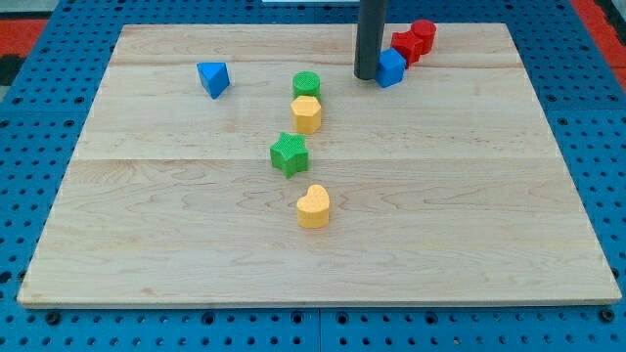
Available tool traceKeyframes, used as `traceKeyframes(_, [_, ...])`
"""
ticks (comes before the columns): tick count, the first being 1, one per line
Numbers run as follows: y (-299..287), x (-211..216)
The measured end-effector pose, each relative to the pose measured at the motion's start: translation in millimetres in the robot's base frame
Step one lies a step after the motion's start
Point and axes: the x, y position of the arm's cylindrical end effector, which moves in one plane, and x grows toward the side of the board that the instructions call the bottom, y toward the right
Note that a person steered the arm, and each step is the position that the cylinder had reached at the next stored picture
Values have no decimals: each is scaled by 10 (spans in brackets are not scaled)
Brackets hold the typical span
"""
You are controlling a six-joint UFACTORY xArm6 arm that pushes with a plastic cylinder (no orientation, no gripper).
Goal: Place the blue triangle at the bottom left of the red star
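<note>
The blue triangle (212, 78) lies at the upper left of the wooden board (176, 225). Two red blocks sit touching each other at the view's top right: one (405, 46) nearer the middle and one (424, 33) behind it. The nearer of them is the star. A blue cube-like block (393, 67) rests against the nearer red block's lower left. My tip (368, 76) stands right at the blue cube's left side, far to the right of the blue triangle.
A green round block (306, 84) sits just above a yellow hexagon (306, 113) near the middle. A green star (289, 154) lies below them, and a yellow heart (313, 206) lower still. A blue pegboard surrounds the board.
</note>
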Motion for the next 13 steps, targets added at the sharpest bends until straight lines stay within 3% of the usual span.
traceKeyframes(1, [-1097, 107])
traceKeyframes(2, [-1621, 121])
traceKeyframes(4, [-2429, 728])
traceKeyframes(5, [-2280, 227])
traceKeyframes(6, [-1518, -25])
traceKeyframes(8, [-1927, -407])
traceKeyframes(9, [-1153, -625])
traceKeyframes(10, [-1256, -398])
traceKeyframes(11, [-1695, -487])
traceKeyframes(13, [-1632, -92])
